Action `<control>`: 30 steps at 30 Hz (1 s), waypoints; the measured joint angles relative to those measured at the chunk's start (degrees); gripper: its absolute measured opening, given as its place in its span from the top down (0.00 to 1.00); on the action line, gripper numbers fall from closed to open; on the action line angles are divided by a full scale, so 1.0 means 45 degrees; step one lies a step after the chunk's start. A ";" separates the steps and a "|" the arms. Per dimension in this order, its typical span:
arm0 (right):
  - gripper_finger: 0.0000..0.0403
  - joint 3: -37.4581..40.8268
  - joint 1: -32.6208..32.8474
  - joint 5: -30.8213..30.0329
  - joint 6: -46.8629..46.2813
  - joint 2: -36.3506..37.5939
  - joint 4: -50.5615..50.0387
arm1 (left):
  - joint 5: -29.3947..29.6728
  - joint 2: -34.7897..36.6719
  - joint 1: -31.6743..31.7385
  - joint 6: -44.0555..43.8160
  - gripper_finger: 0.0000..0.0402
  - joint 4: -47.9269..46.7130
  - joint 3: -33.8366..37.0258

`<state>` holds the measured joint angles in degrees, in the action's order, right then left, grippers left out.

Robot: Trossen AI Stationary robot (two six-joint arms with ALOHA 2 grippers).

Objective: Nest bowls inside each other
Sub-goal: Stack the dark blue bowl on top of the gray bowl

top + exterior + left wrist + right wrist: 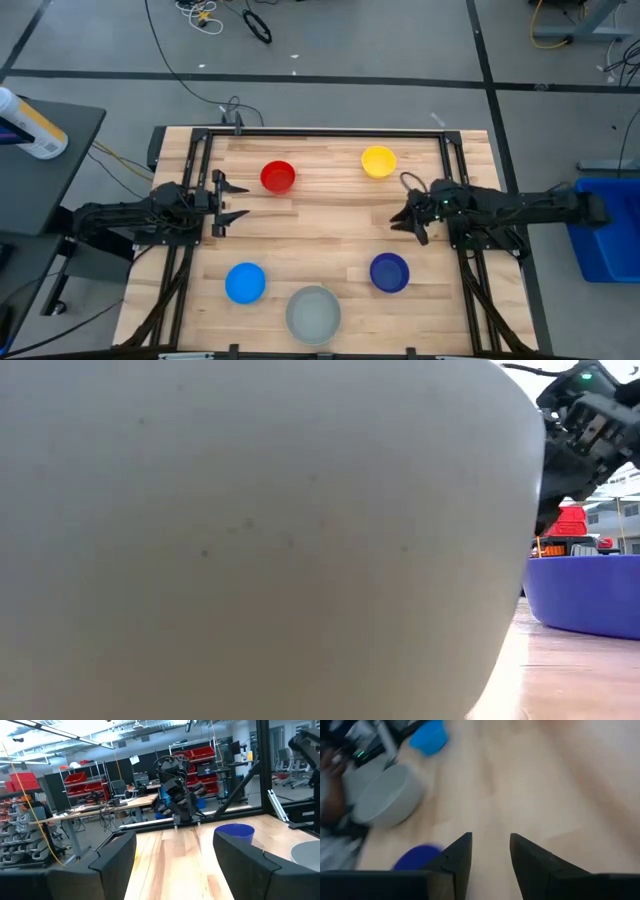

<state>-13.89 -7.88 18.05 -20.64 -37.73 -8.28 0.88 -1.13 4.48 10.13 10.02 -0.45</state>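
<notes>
Five bowls rest upright on their bases on the wooden table (330, 215): red (277, 176) and yellow (378, 160) toward the far edge, light blue (245, 282), pale grey (313, 312) and dark blue (389, 272) toward the near edge. My left gripper (238, 200) stands open at the left side, near the red bowl, and touches nothing (175, 865). Between the yellow and dark blue bowls my right gripper (403, 222) is open, tilted down over bare wood (490, 851). Past its fingers show the dark blue (417, 857), grey (385, 795) and light blue (427, 737) bowls.
The grey bowl (250, 540) fills most of the low view, with the dark blue bowl (585, 590) beside it. A black frame (320, 132) borders the table's far edge and sides. Bare wood lies across the table's middle. A blue bin (605, 235) stands off the table's right.
</notes>
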 joint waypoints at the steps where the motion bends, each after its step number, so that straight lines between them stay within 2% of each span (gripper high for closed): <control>1: 0.65 -0.0271 0.0182 0.0408 -0.0157 -0.0484 -0.0161 | 0.0000 0.0000 0.0002 -0.0004 0.32 0.0000 0.0000; 4: 0.65 -0.1039 0.0923 0.1135 -0.0613 -0.1875 -0.0511 | -0.0002 0.0000 -0.0002 -0.0157 0.32 -0.0034 0.0000; 8: 0.65 -0.1821 0.1983 0.1351 -0.1153 -0.3321 -0.0729 | -0.0005 0.0000 0.0002 -0.0267 0.32 -0.0152 0.0000; 17: 0.65 -0.2447 0.2885 0.0232 -0.1653 -0.5400 -0.2001 | -0.0098 0.0003 0.0002 -0.0145 0.32 0.0117 0.0000; 23: 0.65 -0.2457 0.3196 0.0232 -0.1886 -0.6183 -0.1958 | -0.1022 0.0000 -0.0002 -0.0921 0.32 0.0228 -0.0001; 30: 0.66 -0.2457 0.3502 -0.0018 -0.1890 -0.6378 -0.1625 | -0.2167 0.0004 -0.0002 -0.0445 0.32 0.0192 -0.0005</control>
<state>-24.95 7.88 17.97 -29.14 -66.43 -15.59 -8.87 -1.11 4.47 8.13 10.89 -0.47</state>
